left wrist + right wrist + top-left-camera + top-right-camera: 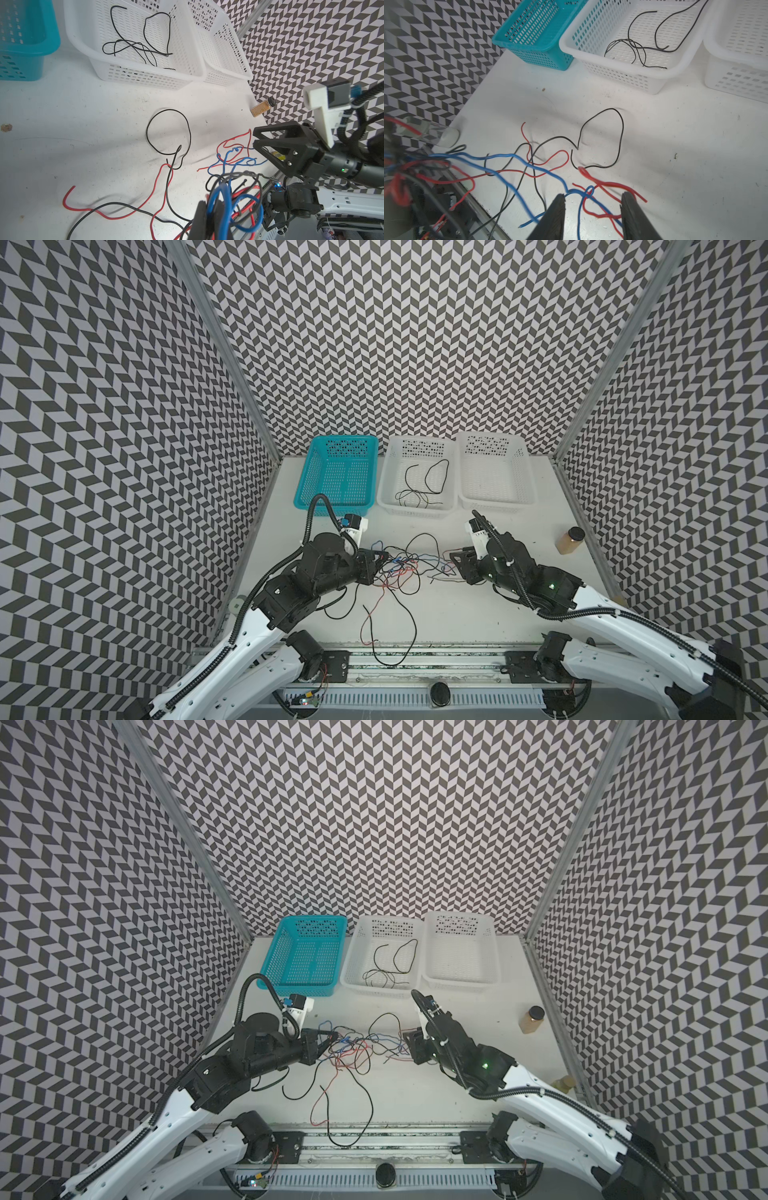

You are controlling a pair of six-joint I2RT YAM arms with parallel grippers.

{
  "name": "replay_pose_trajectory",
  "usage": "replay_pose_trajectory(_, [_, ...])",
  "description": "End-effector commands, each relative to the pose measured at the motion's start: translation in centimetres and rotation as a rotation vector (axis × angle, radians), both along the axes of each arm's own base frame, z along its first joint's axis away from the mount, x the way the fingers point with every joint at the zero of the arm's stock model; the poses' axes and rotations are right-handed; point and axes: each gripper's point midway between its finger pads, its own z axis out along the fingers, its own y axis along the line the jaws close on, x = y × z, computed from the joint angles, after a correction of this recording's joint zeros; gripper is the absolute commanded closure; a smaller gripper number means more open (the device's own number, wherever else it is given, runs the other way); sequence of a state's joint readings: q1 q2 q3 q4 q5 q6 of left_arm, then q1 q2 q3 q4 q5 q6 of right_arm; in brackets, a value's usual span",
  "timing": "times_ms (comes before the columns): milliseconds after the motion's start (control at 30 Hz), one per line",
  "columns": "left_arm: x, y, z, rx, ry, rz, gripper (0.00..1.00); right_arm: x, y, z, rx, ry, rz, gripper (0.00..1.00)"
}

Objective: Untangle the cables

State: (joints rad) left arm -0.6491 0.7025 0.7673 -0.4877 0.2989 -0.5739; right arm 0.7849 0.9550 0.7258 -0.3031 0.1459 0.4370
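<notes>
Left jaws pinch the cables (399,570) at nine o'clock, seemingly anchoring; my right jaws, spread, straddle them at three.

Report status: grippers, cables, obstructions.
Left gripper shut on tangled thin red, blue, black cables. Right gripper open, astride them. Small amber black-capped jar stands well aside.

Top views look down from high; wrist views close, sharing cables (532,163).
</notes>
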Motion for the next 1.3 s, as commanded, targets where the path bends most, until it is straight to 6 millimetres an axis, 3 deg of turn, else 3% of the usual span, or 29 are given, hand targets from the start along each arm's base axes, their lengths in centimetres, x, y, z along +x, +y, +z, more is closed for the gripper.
replay_pose_trajectory(0, [-0.3, -0.2, 2.3, -0.038, -0.063, -0.024, 1.00, 1.2, -0.9, 0.2, -0.015, -0.018, -0.044, 0.52])
replay_pose_trajectory(333, [-0.6, -0.1, 2.8, -0.041, -0.077, -0.036, 1.00, 2.3, 0.5, -2.7, -0.040, 0.014, -0.020, 0.55])
replay_pose_trajectory(433, [-0.9, -0.1, 2.9, -0.043, -0.082, -0.049, 1.00, 2.9, 0.2, -2.5, -0.060, 0.010, -0.048, 0.68])
replay_pose_trajectory(467, [-1.1, 0.0, 2.8, -0.039, -0.080, -0.051, 1.00, 3.2, -0.1, -2.3, -0.065, 0.001, -0.066, 0.78])
replay_pose_trajectory(600, [-1.0, 1.1, 1.3, 0.023, -0.054, -0.006, 1.00, 3.8, -1.9, 0.2, -0.064, -0.065, -0.143, 0.99])
replay_pose_trajectory(867, [0.3, 3.5, -6.5, 0.150, 0.193, 0.159, 1.00, 4.2, -9.4, 10.2, 0.057, -0.228, -0.327, 1.00])
replay_pose_trajectory(1033, [1.0, 5.0, -8.3, 0.167, 0.240, 0.258, 1.00, 3.3, -13.8, 15.3, 0.147, -0.275, -0.421, 1.00])
replay_pose_trajectory(1200, [1.5, 7.3, -8.4, 0.187, 0.229, 0.374, 1.00, 1.8, -20.3, 17.7, 0.078, -0.296, -0.667, 1.00])
replay_pose_trajectory(1267, [1.6, 7.5, -8.5, 0.168, 0.229, 0.388, 1.00, 1.1, -21.5, 18.6, 0.100, -0.310, -0.698, 1.00])
